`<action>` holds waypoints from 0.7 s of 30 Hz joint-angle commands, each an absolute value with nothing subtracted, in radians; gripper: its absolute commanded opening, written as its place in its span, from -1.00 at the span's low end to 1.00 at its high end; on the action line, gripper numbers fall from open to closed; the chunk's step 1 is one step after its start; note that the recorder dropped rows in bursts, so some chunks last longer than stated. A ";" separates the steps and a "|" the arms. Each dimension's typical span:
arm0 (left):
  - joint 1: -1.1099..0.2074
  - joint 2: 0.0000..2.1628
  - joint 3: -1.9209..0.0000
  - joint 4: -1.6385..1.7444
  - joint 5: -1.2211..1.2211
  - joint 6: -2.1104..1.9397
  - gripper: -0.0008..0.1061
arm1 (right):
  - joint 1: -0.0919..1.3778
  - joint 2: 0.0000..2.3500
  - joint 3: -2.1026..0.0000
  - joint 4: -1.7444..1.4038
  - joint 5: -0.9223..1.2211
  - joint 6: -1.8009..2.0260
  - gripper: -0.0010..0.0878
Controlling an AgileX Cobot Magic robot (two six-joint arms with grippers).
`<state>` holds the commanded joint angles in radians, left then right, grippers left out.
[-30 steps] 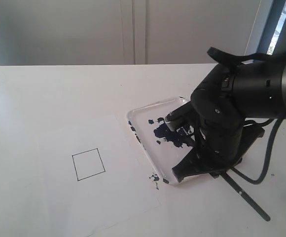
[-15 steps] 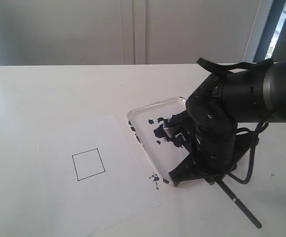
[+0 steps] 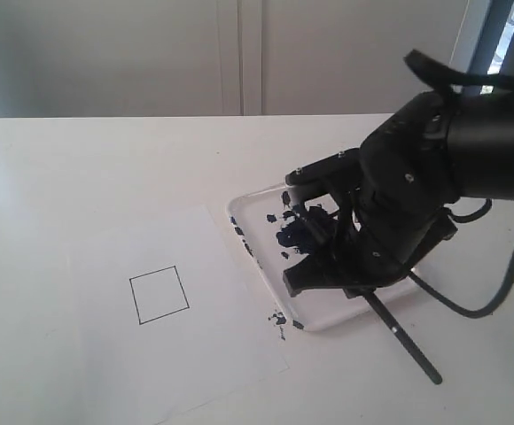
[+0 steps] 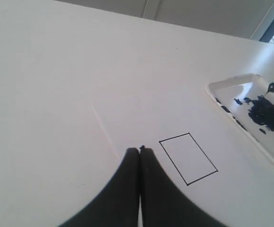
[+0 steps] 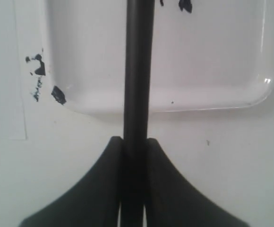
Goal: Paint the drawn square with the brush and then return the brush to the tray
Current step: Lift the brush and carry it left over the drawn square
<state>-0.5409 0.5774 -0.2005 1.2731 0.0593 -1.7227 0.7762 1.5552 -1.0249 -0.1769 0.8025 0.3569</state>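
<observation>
My right gripper (image 3: 350,282) hovers over the near end of the clear tray (image 3: 255,197), shut on the brush (image 3: 408,341). The black handle sticks out behind it toward the table's near right. The bristles are hidden under the arm. In the right wrist view both fingers clamp the brush handle (image 5: 138,71), which runs out over the tray (image 5: 208,105). The drawn square (image 3: 159,295) is a bare black outline on the paper, left of the tray. My left gripper (image 4: 139,150) is shut and holds nothing, raised high above the table, away from the drawn square (image 4: 188,158).
A dark paint blob (image 3: 297,235) lies in the tray, and dark smears (image 3: 277,319) mark the paper's edge by the tray's near corner. The white paper sheet (image 3: 106,354) lies flat on the white table (image 3: 106,168). A wall stands behind the table.
My right arm has swung left and farther over the tray with the brush. The handle's tail end has come left with it. The left gripper and the square look unchanged.
</observation>
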 joint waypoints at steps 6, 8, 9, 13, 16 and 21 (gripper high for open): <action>-0.541 0.840 -0.279 1.289 0.055 -1.723 -0.99 | 0.802 1.526 -1.027 0.081 0.779 0.141 -0.98; -0.541 0.906 -0.295 1.289 0.044 -1.723 -0.99 | 0.824 1.526 -1.028 0.081 0.777 0.141 -0.98; -0.541 0.936 -0.304 1.289 0.039 -1.723 -0.99 | 0.833 1.526 -1.028 0.081 0.777 0.141 -0.98; -0.541 1.049 -0.349 1.289 -0.008 -1.727 -0.99 | 0.860 1.526 -1.028 0.081 0.777 0.135 -0.98; -0.541 1.130 -0.384 1.286 -0.034 -1.730 -0.99 | 0.860 1.526 -1.028 0.083 0.790 0.135 -0.98; -0.541 1.233 -0.402 1.258 -0.083 -1.734 -0.99 | 0.860 1.528 -1.028 0.128 0.799 0.090 -0.98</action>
<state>-0.5409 1.2329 -0.4023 1.2584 -0.0828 -1.7338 0.8600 1.5276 -1.0285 0.1281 0.7989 0.0902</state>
